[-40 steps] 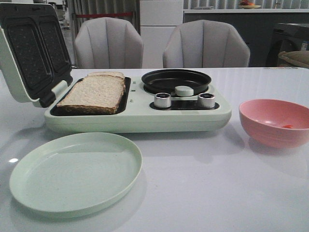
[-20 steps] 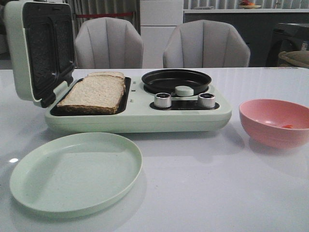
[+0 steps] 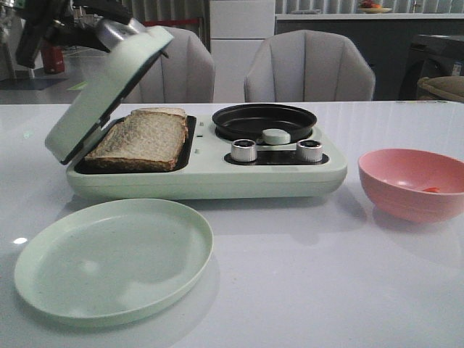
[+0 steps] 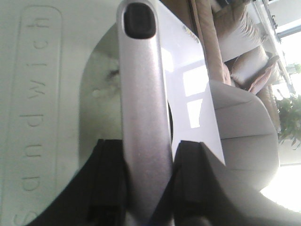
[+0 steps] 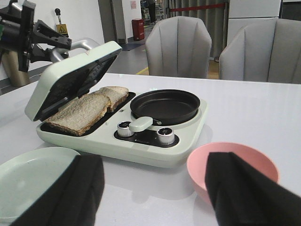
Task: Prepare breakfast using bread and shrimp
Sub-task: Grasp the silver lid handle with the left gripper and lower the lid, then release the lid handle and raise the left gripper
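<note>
Two bread slices [image 3: 141,138] lie overlapping in the left tray of the pale green sandwich maker [image 3: 217,177]; they also show in the right wrist view [image 5: 82,112]. Its lid [image 3: 101,94] hangs half lowered over them. My left gripper [image 3: 87,22] is shut on the lid's silver handle [image 4: 141,94], one finger on each side. The tiny orange shrimp [image 3: 432,190] lies in the pink bowl [image 3: 406,196] at the right. My right gripper [image 5: 155,188] is open and empty, well above the table in front of the maker.
A pale green plate [image 3: 109,290] lies at the front left. A black pan [image 3: 264,119] with a pale green knob sits on the maker's right half, above two silver dials [image 3: 244,150]. Two grey chairs [image 3: 308,65] stand behind the table.
The lid has swung down from upright to half closed over the bread. My left gripper has come into the front view, holding the lid's handle.
</note>
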Controlling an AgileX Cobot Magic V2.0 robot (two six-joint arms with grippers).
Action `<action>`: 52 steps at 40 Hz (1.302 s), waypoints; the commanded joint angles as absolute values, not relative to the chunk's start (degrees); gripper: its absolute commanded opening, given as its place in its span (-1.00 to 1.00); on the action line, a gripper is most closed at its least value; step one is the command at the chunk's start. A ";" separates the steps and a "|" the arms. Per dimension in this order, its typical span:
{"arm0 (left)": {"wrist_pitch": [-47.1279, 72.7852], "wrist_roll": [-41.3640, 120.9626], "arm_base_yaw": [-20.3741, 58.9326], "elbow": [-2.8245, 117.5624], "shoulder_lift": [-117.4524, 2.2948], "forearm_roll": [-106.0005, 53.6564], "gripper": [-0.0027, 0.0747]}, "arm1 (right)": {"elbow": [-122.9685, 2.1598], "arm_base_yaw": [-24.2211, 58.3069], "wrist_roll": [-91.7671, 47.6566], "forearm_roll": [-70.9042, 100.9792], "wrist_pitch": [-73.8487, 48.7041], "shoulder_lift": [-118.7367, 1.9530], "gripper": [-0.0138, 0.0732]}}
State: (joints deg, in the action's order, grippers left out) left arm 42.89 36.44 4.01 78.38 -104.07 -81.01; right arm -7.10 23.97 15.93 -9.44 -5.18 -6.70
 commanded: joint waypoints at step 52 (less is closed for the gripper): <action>33.44 26.96 18.48 81.13 -99.98 -35.75 0.71 | -8.56 23.68 15.84 -10.19 -0.30 -7.25 0.60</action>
State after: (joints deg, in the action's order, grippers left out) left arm 32.67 33.03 18.35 79.95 -105.61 -42.96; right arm -7.10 23.97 16.02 -9.53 -5.18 -6.70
